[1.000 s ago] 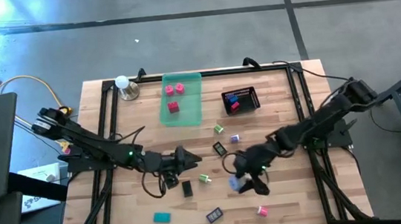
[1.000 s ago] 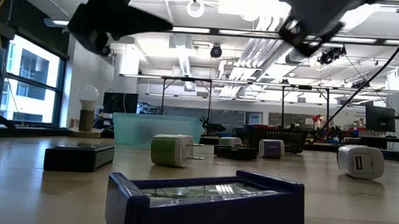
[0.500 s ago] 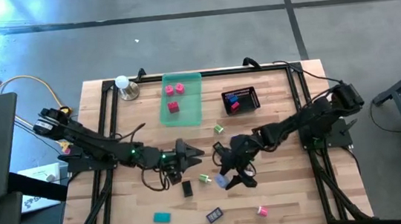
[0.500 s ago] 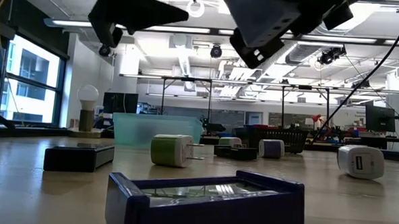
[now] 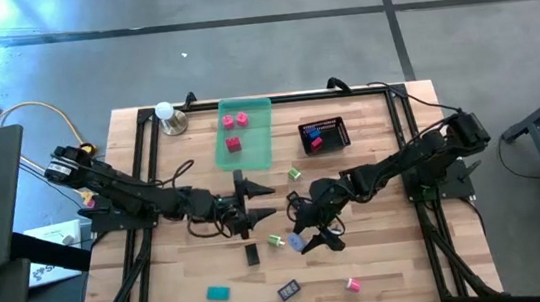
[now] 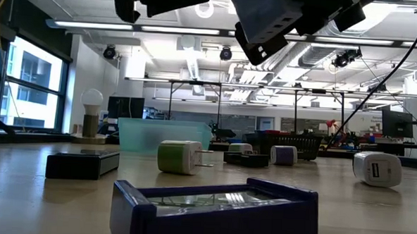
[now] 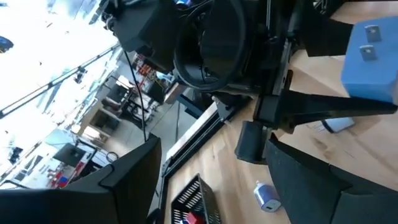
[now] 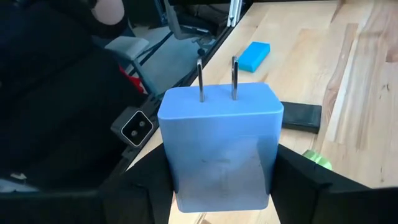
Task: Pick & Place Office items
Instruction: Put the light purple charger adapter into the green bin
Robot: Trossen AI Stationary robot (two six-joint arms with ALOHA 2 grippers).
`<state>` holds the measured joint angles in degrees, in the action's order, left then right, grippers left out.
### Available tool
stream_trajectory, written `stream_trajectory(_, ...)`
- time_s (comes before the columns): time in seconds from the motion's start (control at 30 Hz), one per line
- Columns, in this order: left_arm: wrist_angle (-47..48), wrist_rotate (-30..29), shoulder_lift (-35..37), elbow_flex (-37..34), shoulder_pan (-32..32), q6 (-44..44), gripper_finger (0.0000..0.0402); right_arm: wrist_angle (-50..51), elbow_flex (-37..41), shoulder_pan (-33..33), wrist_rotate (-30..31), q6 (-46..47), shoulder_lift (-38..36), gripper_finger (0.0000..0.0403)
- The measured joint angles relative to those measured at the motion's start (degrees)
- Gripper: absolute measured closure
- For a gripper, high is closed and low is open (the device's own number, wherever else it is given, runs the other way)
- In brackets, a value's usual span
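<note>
A blue plug block [image 8: 217,143] with two metal prongs [image 8: 216,79] is lifted above mid-table, and my right gripper [image 5: 304,238] is shut on it. Just to its left, my left gripper [image 5: 258,200] hangs level and open, holding nothing. Its fingers point toward the right gripper. Small office items lie on the wood: a green-and-white one [image 5: 275,240], a black one [image 5: 252,254], a teal one [image 5: 218,293], a dark blue one [image 5: 288,291] and a pink one [image 5: 352,284]. Two pink pieces [image 5: 236,120] and a red one [image 5: 233,143] lie in the green tray [image 5: 260,132]. My right gripper pinches the blue block by two opposite side faces [image 8: 171,168], one finger [image 8: 298,180] on each side. The prongs point away from the gripper. The fingers come from the table's right, slanting down. The block is lifted clear of the table.
A black mesh basket [image 5: 323,133] with small pieces stands at the far right of centre. A light bulb on a stand [image 5: 167,115] is at the far left corner. A black frame [image 5: 147,174] runs along the table's edges. Another green-and-white piece [image 5: 295,174] lies near the tray.
My right gripper has carried the blue block toward the table's left and a little toward the far edge, rolling as it went. My left gripper has rolled about its own line, so its two spread fingers now show side by side from above, and it has shifted slightly toward the far edge.
</note>
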<state>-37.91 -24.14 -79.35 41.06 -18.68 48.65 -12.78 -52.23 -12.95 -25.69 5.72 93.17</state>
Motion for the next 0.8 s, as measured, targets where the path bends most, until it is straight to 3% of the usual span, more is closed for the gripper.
stream_trajectory(0.33,-4.88,1.77,0.07,0.02,2.12,4.39,0.0121,0.07,0.0,0.0,-0.02,0.0,-0.02,0.0209)
stream_trajectory(0.5,5.87,13.08,0.0,0.07,1.32,13.07,0.0121,0.09,0.0,0.0,0.0,0.02,-0.02,0.0209)
stream_trajectory(0.67,7.87,13.84,0.0,0.11,0.8,8.26,0.0121,0.2,0.0,0.0,0.03,0.02,-0.02,0.0209)
stream_trajectory(0.8,10.58,15.54,-0.1,2.03,-1.41,11.72,0.0121,0.22,0.0,0.0,0.15,0.02,-0.02,0.0209)
